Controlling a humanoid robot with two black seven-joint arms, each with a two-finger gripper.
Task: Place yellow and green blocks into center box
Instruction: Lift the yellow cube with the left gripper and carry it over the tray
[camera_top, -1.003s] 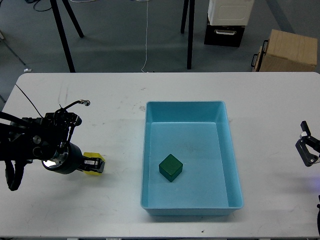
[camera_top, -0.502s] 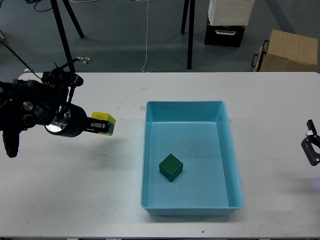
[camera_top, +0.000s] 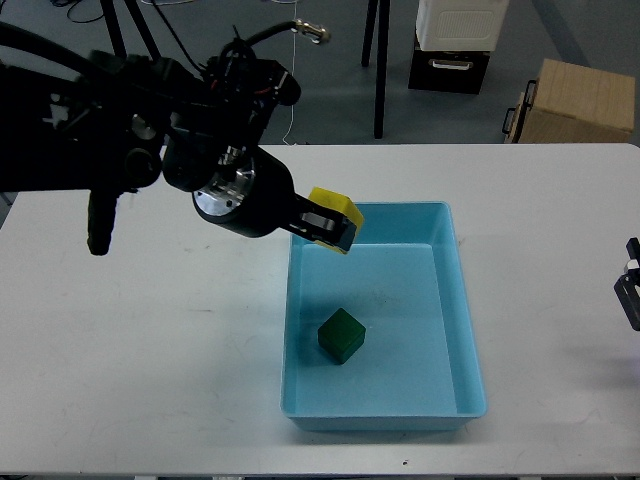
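Note:
My left gripper (camera_top: 333, 222) is shut on the yellow block (camera_top: 338, 209) and holds it in the air above the far left corner of the light blue box (camera_top: 462, 320). The green block (camera_top: 341, 334) lies on the box floor, left of its middle, below and nearer than the held block. My right gripper (camera_top: 632, 294) shows only partly at the right edge of the view, high over the table; its fingers cannot be made out.
The white table (camera_top: 150, 350) holds the box at its center. Beyond the table's far edge stand black tripod legs (camera_top: 380, 70), a black and white case (camera_top: 455, 45) and a cardboard box (camera_top: 575, 100) on the floor.
My left arm has lifted the yellow block off the table's left side and carried it up and right, to above the box's far left corner. The right gripper has drifted farther right.

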